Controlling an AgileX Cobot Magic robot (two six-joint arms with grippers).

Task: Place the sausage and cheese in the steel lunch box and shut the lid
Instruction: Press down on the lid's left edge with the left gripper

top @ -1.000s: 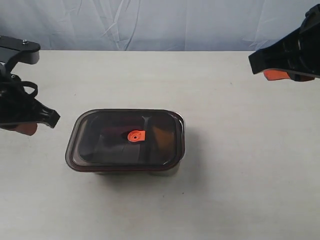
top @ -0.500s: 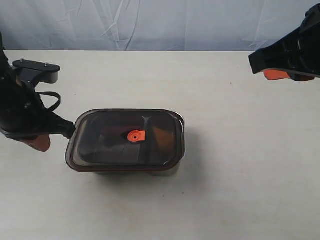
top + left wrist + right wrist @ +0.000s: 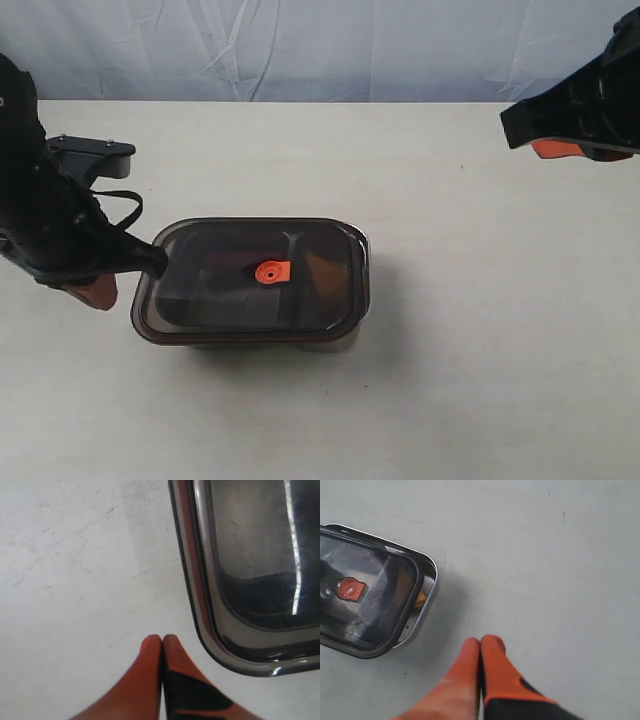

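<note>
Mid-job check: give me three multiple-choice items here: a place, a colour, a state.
1. Where is the left gripper? A) beside the steel lunch box's left end B) at the scene's far right C) above the box's centre
2. What colour is the lid's valve tab? A) blue B) orange C) green
3. The right gripper is: A) open B) shut, empty C) shut on the lid
Answers: A, the exterior view shows it there; B, the tab is orange; B, its jaws meet with nothing between.
</note>
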